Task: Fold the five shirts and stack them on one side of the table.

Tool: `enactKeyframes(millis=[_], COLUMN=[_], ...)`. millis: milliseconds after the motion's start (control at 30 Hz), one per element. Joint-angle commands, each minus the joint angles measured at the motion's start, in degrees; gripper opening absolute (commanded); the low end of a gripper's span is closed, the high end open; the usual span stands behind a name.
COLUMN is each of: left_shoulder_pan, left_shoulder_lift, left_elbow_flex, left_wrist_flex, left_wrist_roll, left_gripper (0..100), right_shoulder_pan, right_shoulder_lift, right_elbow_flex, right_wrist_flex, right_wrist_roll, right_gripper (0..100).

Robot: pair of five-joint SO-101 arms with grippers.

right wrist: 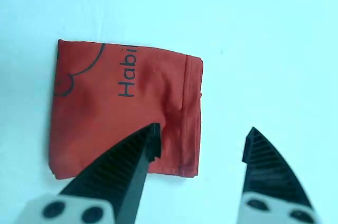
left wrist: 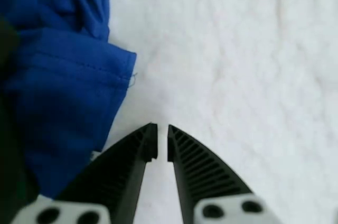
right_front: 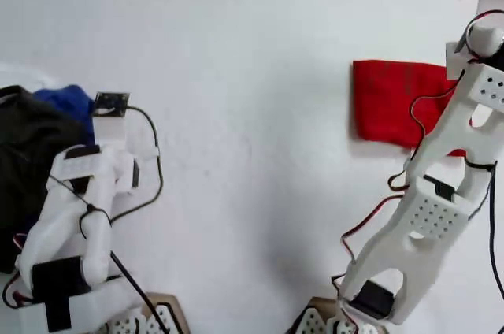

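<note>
**Item 1, your left gripper** (left wrist: 162, 134): the jaws are drawn to a narrow slit with nothing between them. The white table (left wrist: 237, 49) lies beneath and ahead of the tips.

**Item 2, blue shirt** (left wrist: 58, 92): crumpled and unfolded, it lies just beside that gripper, off the flank of one finger. A hemmed corner comes nearest the tips (whether the cloth touches the finger cannot be told).

**Item 3, black garment** (right_front: 27, 145): it is heaped against the blue shirt on the side away from the gripper. In the high view your left arm (right_front: 79, 208) covers part of it.

**Item 4, your right gripper** (right wrist: 203, 131): the jaws are spread wide and hold nothing.

**Item 5, red shirt** (right wrist: 124, 108): folded to a neat rectangle, it lies flat on the table directly below the right gripper. One finger (right wrist: 132, 166) sits over the cloth, and the other is over bare table just past the shirt's hemmed edge. There is dark print on the upper face. In the high view your right arm (right_front: 441, 192) crosses one corner.

**Item 6, spacing:** the red shirt lies well apart from the blue and black heap.
</note>
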Motion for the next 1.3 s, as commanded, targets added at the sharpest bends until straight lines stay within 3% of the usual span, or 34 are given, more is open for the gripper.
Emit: enactKeyframes(millis=[0,200,300,367,467,567,833,1033,1100,1167,1267], left_shoulder_pan=[-0.44,-8.26,-14.77,-17.67,-18.55,-18.46,-18.46,-18.55,-18.46,-17.58,-14.68], left_shoulder_lift=[-7.82,-16.62,-16.09,-14.07,-8.09,1.76,30.24,42.90,44.48,45.10,44.92], left_elbow_flex=[-7.69,-20.70,-24.92,-27.03,-30.64,-36.09,-59.21,-73.80,-78.55,-82.95,-87.52], left_wrist_flex=[10.29,22.86,23.82,23.65,23.65,22.59,27.34,33.93,37.80,41.49,47.56], left_wrist_roll=[0.18,-7.21,-10.20,-11.25,-11.60,-11.60,-11.87,-11.96,-11.96,-11.60,-11.34], left_gripper=[6,6,8,15,26,26,25,24,17,1,2], right_shoulder_pan=[-1.98,-9.19,-14.11,-17.45,-21.76,-24.22,-24.40,-24.31,-24.31,-24.31,-24.31], right_shoulder_lift=[-11.21,-32.84,-43.38,-49.10,-55.16,-58.24,-59.82,-59.82,-59.65,-59.38,-59.38], right_elbow_flex=[10.11,41.49,54.95,62.68,73.05,80.88,88.09,88.09,88.09,88.18,88.18], right_wrist_flex=[1.36,1.36,1.27,1.27,1.27,1.10,0.22,0.31,0.31,0.31,0.13], right_wrist_roll=[-2.29,-2.20,-2.20,-2.20,-2.20,-2.20,-2.46,-2.73,-2.73,-2.73,-2.37], right_gripper=[25.1,25.1,25.1,25.1,25.1,25.1,25.1,25.1,25.1,25.1,25.1])
